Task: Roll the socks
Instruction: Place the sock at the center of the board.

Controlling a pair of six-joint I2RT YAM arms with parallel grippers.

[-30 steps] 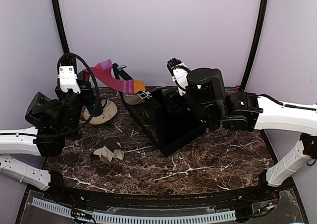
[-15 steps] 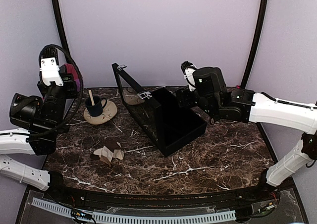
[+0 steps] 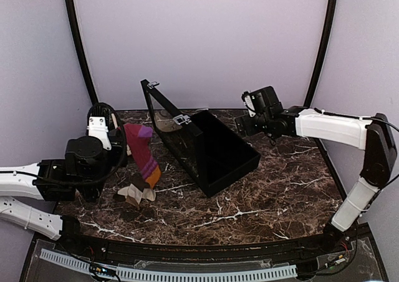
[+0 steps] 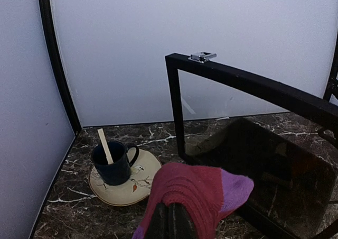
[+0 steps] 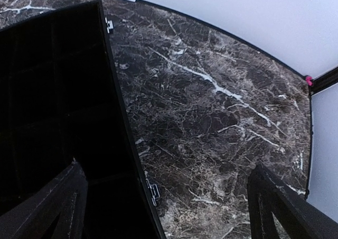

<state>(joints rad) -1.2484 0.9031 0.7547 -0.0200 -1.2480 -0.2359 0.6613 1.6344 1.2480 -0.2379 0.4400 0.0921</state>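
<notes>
**Above the left side of the table (image 3: 268,198), the magenta sock (image 3: 143,154) hangs from the left gripper (image 4: 171,220)**

The overhead view takes in the sock's whole length. It droops from the gripper, magenta with purple bands and an orange end. That low end lies just beside a crumpled beige-and-brown bundle (image 3: 137,193) on the marble, and whether it touches the table cannot be told.

The left wrist view shows only the sock's upper part, bunched over the fingers with a purple patch to the right. The fingers are pressed together on the cloth.

That view also shows what the arm mostly hides from above: a dark blue cup (image 4: 112,165) holding a wooden stick (image 4: 105,146). The cup stands on a beige saucer (image 4: 129,186), left of the raised glass lid (image 4: 253,83) of the black case (image 3: 218,151). A pale shape (image 4: 203,146) shows through the glass, too dim to name.

In the right wrist view the right gripper (image 5: 168,171) has its fingers spread wide with nothing between them. Below them are the case's wall and bare marble. The overhead view puts this gripper by the case's far right corner, well apart from the sock.
</notes>
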